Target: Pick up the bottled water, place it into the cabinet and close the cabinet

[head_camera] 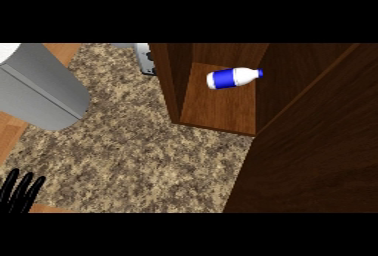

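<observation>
At one o'clock in your head view, the bottled water (233,78) lay on its side inside the cabinet (218,107), placed; the door (317,150) stood open. Your left hand (18,192) rested at eight o'clock, fingers straight, holding nothing. Your right hand was unseen.

Head view. The left hand (19,190) enters at the lower left corner; only its black fingers (31,187) show, straight, held side by side and pointing up, slightly fanned toward the tips. The palm, wrist and forearm lie below the view's edge. The fingers hold nothing. The right hand and both grey forearms do not appear in this view.
</observation>
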Tool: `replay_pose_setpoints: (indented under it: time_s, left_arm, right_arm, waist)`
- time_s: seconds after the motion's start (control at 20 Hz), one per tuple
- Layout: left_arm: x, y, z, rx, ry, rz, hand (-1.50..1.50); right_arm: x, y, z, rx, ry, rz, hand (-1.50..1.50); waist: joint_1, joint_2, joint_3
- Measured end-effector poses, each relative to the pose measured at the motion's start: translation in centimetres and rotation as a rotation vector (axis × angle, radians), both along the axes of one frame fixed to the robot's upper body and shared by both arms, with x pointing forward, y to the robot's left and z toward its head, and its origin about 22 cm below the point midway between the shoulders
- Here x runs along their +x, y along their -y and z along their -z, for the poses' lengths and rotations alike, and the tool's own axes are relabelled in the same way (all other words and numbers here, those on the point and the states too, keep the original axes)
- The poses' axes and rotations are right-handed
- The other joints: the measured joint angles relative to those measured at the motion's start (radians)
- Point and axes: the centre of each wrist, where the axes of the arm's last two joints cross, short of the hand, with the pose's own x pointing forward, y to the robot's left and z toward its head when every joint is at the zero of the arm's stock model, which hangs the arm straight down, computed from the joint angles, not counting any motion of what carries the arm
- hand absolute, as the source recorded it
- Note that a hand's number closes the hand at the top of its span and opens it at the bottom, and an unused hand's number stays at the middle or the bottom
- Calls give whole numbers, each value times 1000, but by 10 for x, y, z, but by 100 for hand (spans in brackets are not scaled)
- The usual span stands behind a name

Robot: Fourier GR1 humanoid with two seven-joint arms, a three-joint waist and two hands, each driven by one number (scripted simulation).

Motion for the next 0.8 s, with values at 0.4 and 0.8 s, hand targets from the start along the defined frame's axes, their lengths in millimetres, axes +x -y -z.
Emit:
replay_pose_setpoints:
  time_s: [0.4,0.8]
  left_arm:
    - [3,-8,-6,14,7,7,-150]
    - [9,-16,-15,24,20,15,-150]
  right_arm:
    - [6,-5,-1,-8,-24,-26,150]
    - [29,-21,15,74,-180,-16,150]
  waist:
    - [12,11,-1]
    - [29,18,0]
